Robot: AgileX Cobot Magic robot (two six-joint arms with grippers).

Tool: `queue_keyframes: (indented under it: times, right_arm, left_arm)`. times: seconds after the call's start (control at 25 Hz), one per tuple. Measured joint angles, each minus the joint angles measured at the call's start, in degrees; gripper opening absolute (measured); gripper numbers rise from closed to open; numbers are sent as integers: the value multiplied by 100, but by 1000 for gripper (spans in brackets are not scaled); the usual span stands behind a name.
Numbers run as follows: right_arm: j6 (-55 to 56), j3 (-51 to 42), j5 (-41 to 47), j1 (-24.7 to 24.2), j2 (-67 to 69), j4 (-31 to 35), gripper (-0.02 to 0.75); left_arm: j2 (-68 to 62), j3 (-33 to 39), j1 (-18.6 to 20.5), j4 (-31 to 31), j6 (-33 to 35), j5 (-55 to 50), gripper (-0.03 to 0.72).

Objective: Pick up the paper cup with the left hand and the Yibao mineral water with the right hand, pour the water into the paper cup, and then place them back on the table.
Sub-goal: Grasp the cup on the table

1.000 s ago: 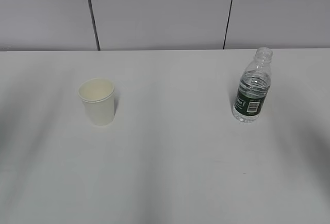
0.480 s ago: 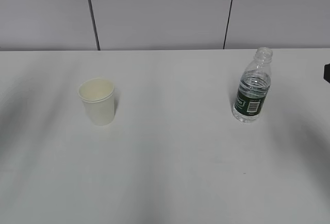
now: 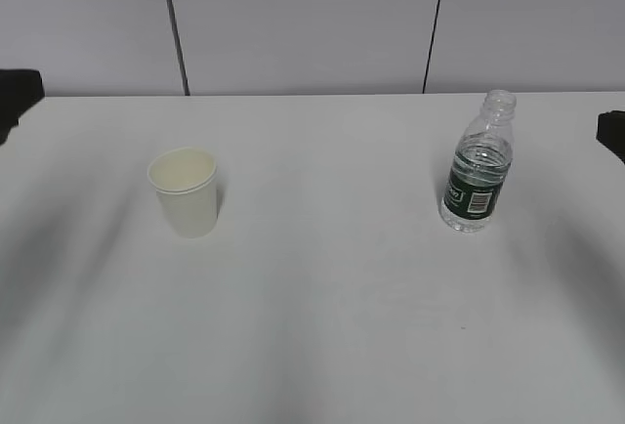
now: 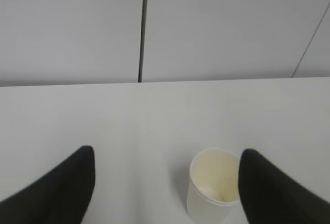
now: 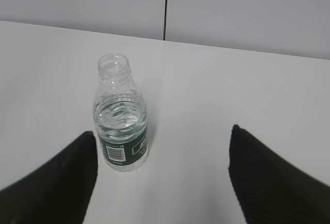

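Note:
The paper cup [image 3: 183, 192] stands upright and empty on the white table [image 3: 322, 277], left of centre. The uncapped Yibao mineral water [image 3: 477, 165], with its dark green label, stands upright at the right. A dark bit of the left hand [image 3: 15, 92] shows at the left edge, and a bit of the right hand [image 3: 613, 131] at the right edge. My left gripper [image 4: 167, 154] is open, with the paper cup [image 4: 214, 185] just ahead, close to its right finger. My right gripper [image 5: 162, 133] is open, with the bottle [image 5: 121, 126] ahead, close to its left finger. Neither thing is touched.
A grey panelled wall [image 3: 312, 23] with dark seams runs along the table's far edge. Bare white tabletop lies between the cup and the bottle and in front of them.
Dark parts of both arms have come into the exterior view, one at the left edge and one at the right. The cup and bottle have not moved.

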State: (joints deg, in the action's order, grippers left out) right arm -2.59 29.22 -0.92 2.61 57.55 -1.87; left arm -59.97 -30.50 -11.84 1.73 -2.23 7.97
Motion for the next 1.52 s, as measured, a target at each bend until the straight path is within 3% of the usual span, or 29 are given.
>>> queue_keyframes:
  times: [0.52,0.8,1.24,1.52]
  right_arm:
    - [112,-645,-1571,0,644,0,586]
    - [293,-916,-2752,0,1048,0,586]
    - [547,-1401,-4882,0,2246,-4,586]
    - [559,-1464,-5672,0,2883,-13,586]
  left_arm:
    - [-606,1365,-713,0,-126,1904,517]
    - [-1564,1408,-987,-279,-133,2889,517]
    - [-3439,1403,-994,-787,-150,4984,510]
    - [-4248,1397,-994,-810,-150,5701,505]
